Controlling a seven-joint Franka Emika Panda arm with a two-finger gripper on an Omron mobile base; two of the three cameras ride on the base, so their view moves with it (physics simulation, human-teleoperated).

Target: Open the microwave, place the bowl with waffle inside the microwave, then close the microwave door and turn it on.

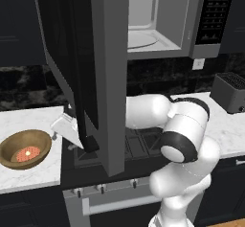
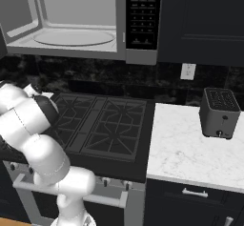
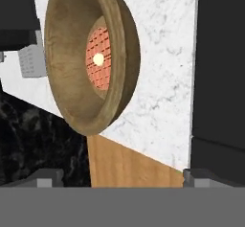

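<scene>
The microwave (image 1: 158, 29) hangs above the stove, its pale interior and glass turntable (image 2: 74, 37) exposed. The microwave door (image 1: 91, 68) stands swung wide open toward me, grey frame edge-on, and hides part of my arm. The brown wooden bowl (image 1: 25, 148) rests on the white marble counter (image 1: 28, 118) at the left, holding the reddish waffle (image 1: 27, 153) with its pale centre. In the hand view the bowl (image 3: 81, 58) and waffle (image 3: 98, 58) fill the upper middle, straight ahead. My gripper (image 1: 56, 134) hovers just right of the bowl, open, nothing between its fingertips (image 3: 45, 177).
A black gas stove (image 2: 100, 125) lies under the microwave. The black button panel (image 2: 143, 15) sits at the microwave's right. A dark toaster (image 2: 219, 113) stands on the right marble counter (image 2: 186, 158). The open door's lower corner (image 1: 112, 166) hangs low over the stove front.
</scene>
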